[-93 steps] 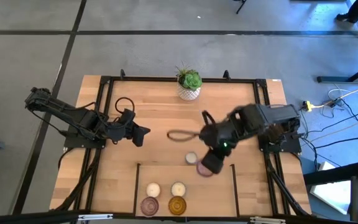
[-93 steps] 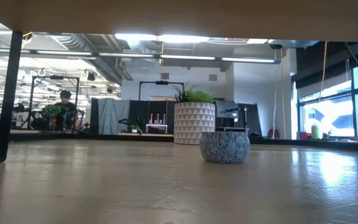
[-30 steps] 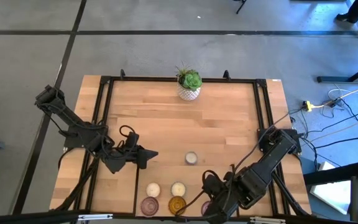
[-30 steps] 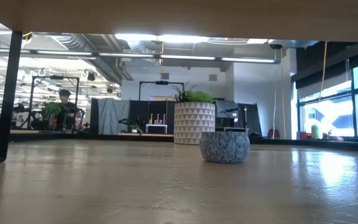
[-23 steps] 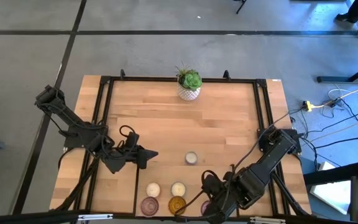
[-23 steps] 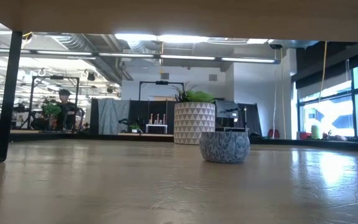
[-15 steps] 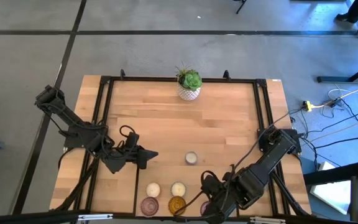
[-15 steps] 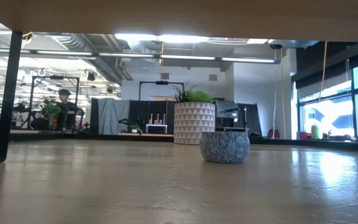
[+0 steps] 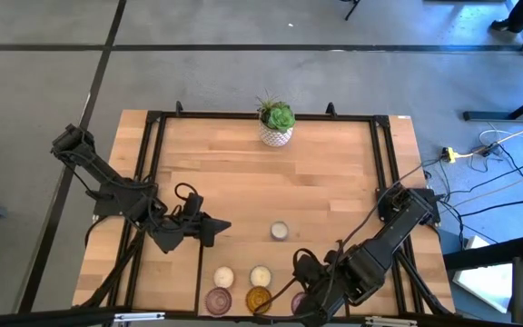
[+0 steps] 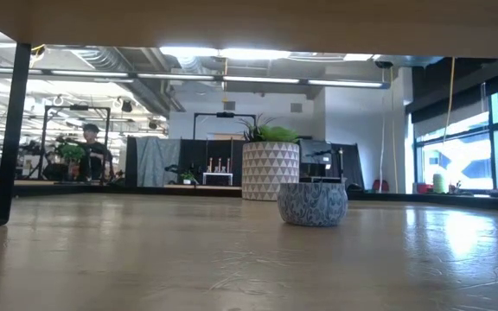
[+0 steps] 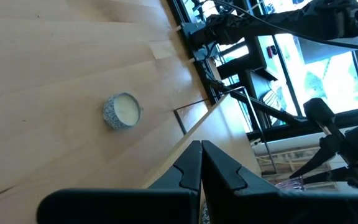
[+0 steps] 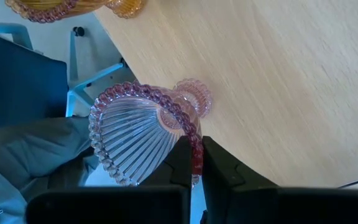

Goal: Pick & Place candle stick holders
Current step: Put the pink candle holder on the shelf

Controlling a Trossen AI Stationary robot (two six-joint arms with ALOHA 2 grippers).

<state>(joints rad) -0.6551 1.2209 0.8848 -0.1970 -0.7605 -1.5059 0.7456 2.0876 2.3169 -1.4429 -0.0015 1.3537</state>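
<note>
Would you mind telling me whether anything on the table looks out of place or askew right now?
One cream-white holder sits alone mid-table, apart from the four grouped at the near edge. The right gripper pinches the rim of a pink glass holder.

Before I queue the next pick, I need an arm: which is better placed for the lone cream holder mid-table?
Left: its claw sits shut and empty beside the cream holder. The right claw grips the pink glass holder.
</note>
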